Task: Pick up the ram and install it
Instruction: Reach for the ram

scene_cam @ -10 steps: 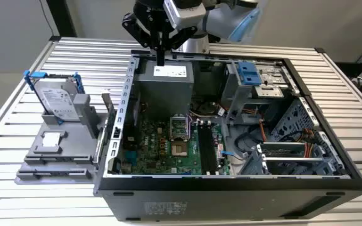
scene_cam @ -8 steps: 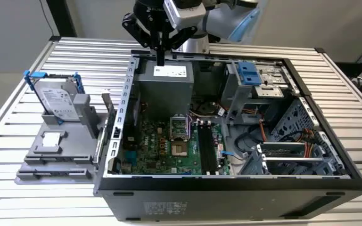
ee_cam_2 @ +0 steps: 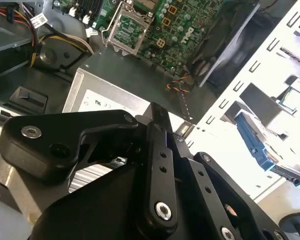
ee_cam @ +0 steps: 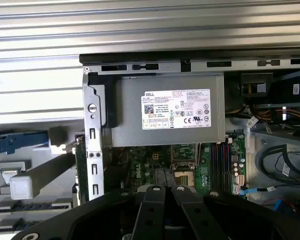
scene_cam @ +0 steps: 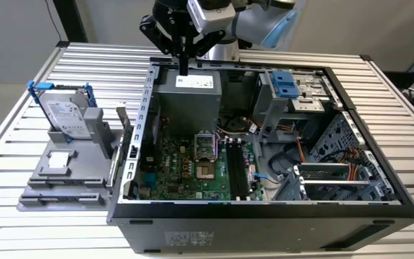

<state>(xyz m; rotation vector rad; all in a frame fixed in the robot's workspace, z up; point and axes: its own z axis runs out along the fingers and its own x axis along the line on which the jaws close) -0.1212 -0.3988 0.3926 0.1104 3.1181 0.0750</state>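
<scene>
On the green motherboard (scene_cam: 178,167), which is lying flat in the open grey computer case (scene_cam: 264,213), the long black plastic memory slots (scene_cam: 236,170) are looking bare, so I judge the install not yet done. At the exterior view's left, what I take to be the ram (scene_cam: 118,156), a thin dark circuit-board stick, is standing on its long edge. It is sitting at the edge of the grey plastic fixture (scene_cam: 63,189), just beside the case's perforated silver side wall (scene_cam: 140,124). Farther back, the black two-fingered gripper (scene_cam: 184,67) is hanging above the grey power-supply box with the white label (scene_cam: 189,102). Its fingers are drawn together, gripping nothing, well apart from the ram.

The step in hand looks like the reach for the stick. Doing it well probably means:
- parting the fingers before descending;
- lining them up across the stick's flat faces, not its ends;
- coming straight down near its middle;
- keeping off the side wall that is crowding it.

The stick is showing edge-on, so its chips, label and notch cannot be made out, and how it is seated in the fixture is hidden. I cannot tell whether the slot latches are standing open. In both wrist views the gripper's own black linkage is covering much of the foreground, and in the first also part of the motherboard.
</scene>
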